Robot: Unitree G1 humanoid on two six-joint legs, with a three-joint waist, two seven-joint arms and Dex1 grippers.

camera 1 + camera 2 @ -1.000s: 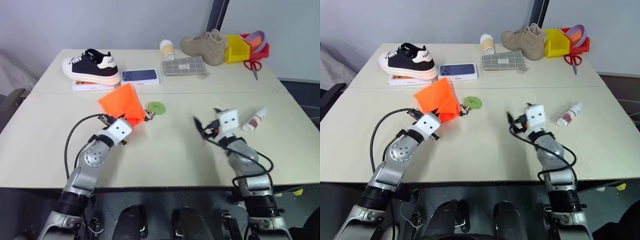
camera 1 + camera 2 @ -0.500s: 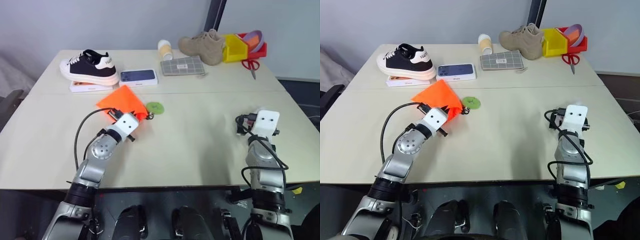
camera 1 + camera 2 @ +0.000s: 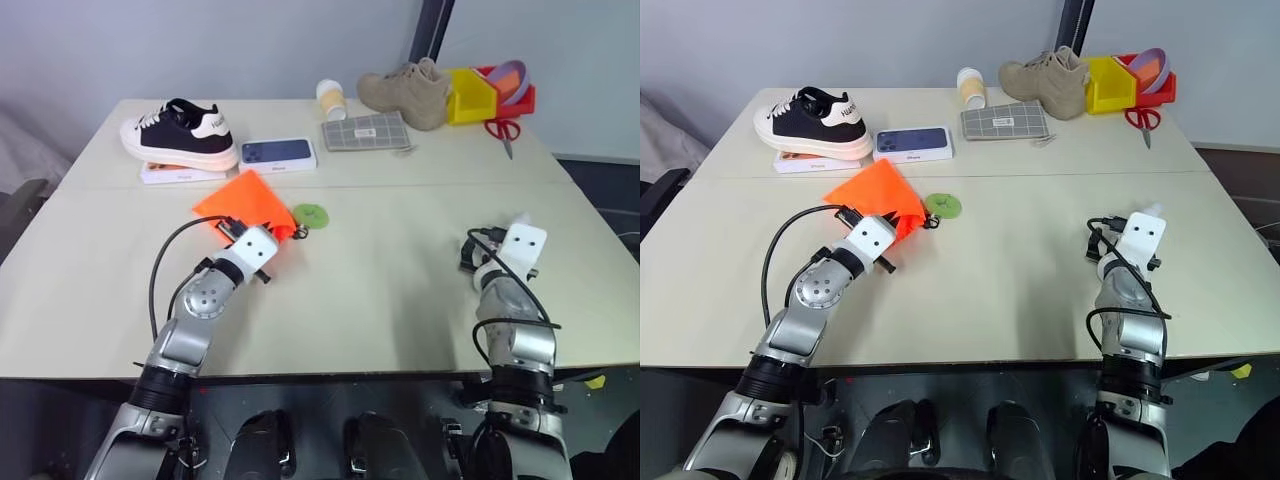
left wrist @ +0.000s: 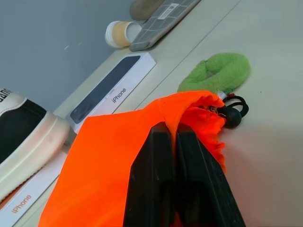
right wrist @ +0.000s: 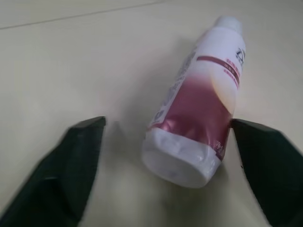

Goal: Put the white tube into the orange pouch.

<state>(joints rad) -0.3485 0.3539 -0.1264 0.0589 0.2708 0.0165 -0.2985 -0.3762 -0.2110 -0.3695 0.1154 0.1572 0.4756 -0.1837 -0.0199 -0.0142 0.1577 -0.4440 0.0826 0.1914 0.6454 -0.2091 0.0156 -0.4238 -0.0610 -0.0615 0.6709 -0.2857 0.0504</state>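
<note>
The orange pouch (image 3: 240,203) lies left of the table's middle, its dark cord running to a green disc (image 3: 312,214). My left gripper (image 4: 170,128) is shut on the fabric at the pouch's mouth, seen from above at left gripper (image 3: 262,240). The white tube (image 5: 199,104), with a dark red label, lies flat on the table near the right edge. My right gripper (image 5: 165,125) is open and straddles the tube's wider end, one finger on each side. From the head, the right gripper (image 3: 520,242) hides most of the tube; only its tip (image 3: 520,218) pokes out.
A black and white sneaker (image 3: 180,130) sits on a phone box at back left, with another phone box (image 3: 280,152) beside it. At the back are a cream container (image 3: 332,98), grey case (image 3: 368,130), tan shoe (image 3: 410,90), yellow bin (image 3: 470,95) and scissors (image 3: 505,130).
My right gripper swung from the table's middle out to the right and sank, so that it now sits around the white tube. The left gripper kept its hold on the pouch.
</note>
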